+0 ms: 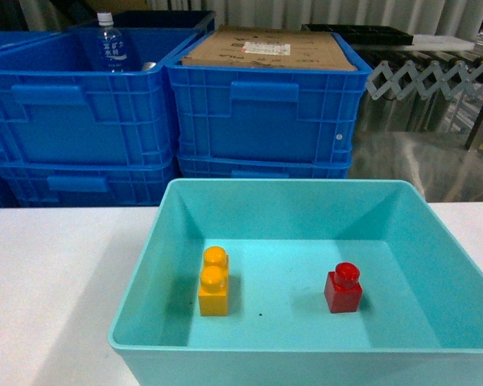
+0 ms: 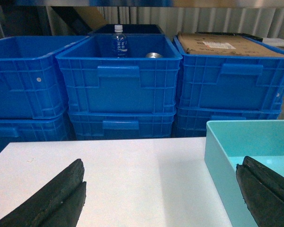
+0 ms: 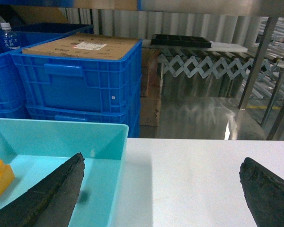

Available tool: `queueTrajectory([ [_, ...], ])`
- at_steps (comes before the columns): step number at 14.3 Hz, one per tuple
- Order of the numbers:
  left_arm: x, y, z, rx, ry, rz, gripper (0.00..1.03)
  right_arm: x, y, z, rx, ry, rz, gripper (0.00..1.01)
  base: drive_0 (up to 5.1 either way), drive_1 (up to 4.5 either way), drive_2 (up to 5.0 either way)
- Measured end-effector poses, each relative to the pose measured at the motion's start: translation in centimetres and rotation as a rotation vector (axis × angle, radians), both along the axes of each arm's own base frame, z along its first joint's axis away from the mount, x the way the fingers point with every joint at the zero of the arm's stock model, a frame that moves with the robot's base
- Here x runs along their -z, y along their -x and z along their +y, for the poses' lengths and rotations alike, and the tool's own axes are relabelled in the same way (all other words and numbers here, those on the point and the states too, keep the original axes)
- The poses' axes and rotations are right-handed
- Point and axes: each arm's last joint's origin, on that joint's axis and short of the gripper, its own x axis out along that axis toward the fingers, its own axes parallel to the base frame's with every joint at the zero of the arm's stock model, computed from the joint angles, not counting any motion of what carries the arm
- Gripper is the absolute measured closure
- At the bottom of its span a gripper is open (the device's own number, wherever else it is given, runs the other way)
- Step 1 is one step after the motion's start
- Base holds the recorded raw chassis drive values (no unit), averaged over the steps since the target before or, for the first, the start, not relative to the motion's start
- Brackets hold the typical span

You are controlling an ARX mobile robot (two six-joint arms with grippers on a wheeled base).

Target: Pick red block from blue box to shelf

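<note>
Studded red block (image 1: pixel 343 288) inside smooth sloping-walled blue box (image 1: pixel 169 233)

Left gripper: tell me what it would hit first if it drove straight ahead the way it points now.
Probably the stacked royal-blue ribbed plastic crates behind the white table. The left gripper is open, with the tabletop below and the crates ahead; depth is uncertain.

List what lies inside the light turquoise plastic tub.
Inside the light turquoise plastic tub: a small red one-stud brick and a taller orange-yellow two-stud brick, standing apart. The near wall hides the front floor strip.
</note>
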Motion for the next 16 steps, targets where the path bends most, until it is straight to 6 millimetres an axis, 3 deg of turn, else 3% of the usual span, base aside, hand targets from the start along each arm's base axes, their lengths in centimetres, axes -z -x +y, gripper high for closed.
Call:
queueTrajectory([
  [2, 0.0, 0.0, 0.0, 0.000, 0.000, 0.000, 0.05, -5.4, -4.8, 1.3, -0.097, -0.021, -0.015, 0.03, 0.0, 0.00, 0.0],
  [3, 0.0, 0.0, 0.0, 0.000, 0.000, 0.000, 0.05, -7.5, -8.7, 3.1, -0.168, -0.035, 0.070, 0.03, 0.0, 0.00, 0.0],
  [4, 0.0, 0.0, 0.0, 0.000, 0.000, 0.000, 0.05, -7.0, -11.4, 4.9, -0.200, -0.032, 0.177, 0.03, 0.0, 0.00, 0.0],
  [6, 0.0, 0.0, 0.0, 0.000, 0.000, 0.000, 0.05, -4.2, -14.9, 8.1, -0.226, -0.053, 0.374, 0.03, 0.0, 0.00, 0.0],
  [10, 0.0, 0.0, 0.0, 0.000, 0.000, 0.000, 0.05, -0.4, -17.4, 10.8, -0.216, -0.056, 0.523, 0.03, 0.0, 0.00, 0.0],
  [13, 0.0, 0.0, 0.0, 0.000, 0.000, 0.000, 0.05, 0.1, -19.8, 12.5, -0.212, -0.046, 0.516, 0.03, 0.0, 0.00, 0.0],
  [16, 0.0, 0.0, 0.0, 0.000, 0.000, 0.000, 0.05, 2.1, -21.3, 13.2, -0.186, -0.051, 0.575, 0.03, 0.0, 0.00, 0.0],
])
